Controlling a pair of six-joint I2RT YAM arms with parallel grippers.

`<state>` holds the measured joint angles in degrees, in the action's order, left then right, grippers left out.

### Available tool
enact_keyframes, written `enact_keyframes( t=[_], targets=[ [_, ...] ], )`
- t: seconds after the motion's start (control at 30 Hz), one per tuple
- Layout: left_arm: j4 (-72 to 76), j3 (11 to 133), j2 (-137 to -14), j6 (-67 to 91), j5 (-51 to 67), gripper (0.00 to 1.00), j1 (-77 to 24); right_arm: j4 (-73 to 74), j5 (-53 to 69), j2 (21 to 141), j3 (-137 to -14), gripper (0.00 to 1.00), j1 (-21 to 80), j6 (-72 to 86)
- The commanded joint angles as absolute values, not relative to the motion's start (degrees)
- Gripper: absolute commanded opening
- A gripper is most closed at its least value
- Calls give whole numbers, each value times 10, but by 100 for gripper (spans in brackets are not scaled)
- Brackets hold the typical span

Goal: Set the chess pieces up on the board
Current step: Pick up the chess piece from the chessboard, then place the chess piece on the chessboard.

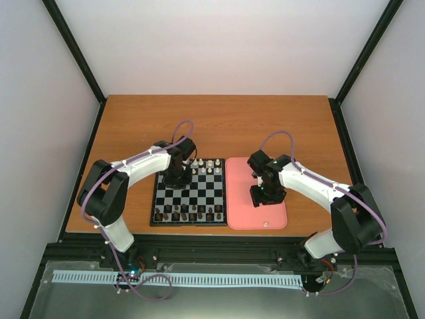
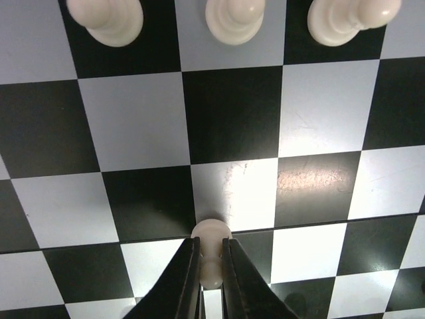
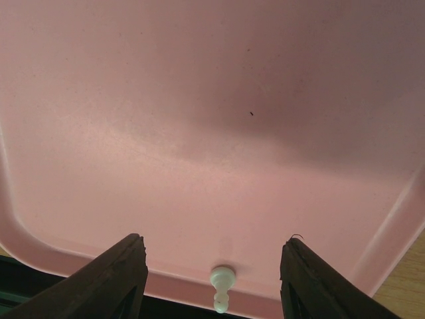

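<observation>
Left jaws clamped on 1 white pawn (image 2: 211, 256), pinched by the head end, base poking out past the tips. In the left wrist view the pawn sits over the line where a pale square and a black square of the board (image 2: 232, 113) meet. Can't tell if its base touches the board. 3 other white pieces (image 2: 234, 20) stand in a row at the top of that view, 1 per square, with about 2 rows of bare squares between them and the pawn

Top view: left arm (image 1: 126, 176) curls in over the board's far left part, wrist pointing down. White ones line the far edge, dark pieces (image 1: 189, 214) fill the near rows. Board lies on the table (image 1: 219, 119), left of centre, with a pink tray (image 1: 257, 193) just beside its right edge, long sides parallel

Right jaws wide apart, gripping nothing. Right arm (image 1: 312, 183) holds them over the tray. In the right wrist view 1 loose white piece (image 3: 222, 287) sits at the tray's near rim, in line between the 2 tips and touching neither. Can't tell whether it stands or lies on its side. Top view shows it as a pale dot near the tray's near edge, well apart from the board
</observation>
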<state>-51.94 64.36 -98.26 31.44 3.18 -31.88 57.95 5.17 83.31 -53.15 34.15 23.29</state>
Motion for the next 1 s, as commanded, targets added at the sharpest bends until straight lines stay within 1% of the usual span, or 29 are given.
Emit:
enact_keyframes(
  t=[0.0, 0.2, 0.63, 0.97],
  targets=[
    [-536, 649, -959, 318, 19, 8, -324, 570, 56, 837, -522, 56, 337, 229],
    [-560, 660, -951, 305, -16, 8, -318, 567, 58, 834, -521, 56, 337, 228],
    [-556, 712, -972, 253, -48, 9, -203, 566, 60, 834, -523, 56, 337, 224],
    [-536, 737, -1016, 251, -29, 9, -196, 568, 59, 836, -523, 56, 336, 222]
  ],
)
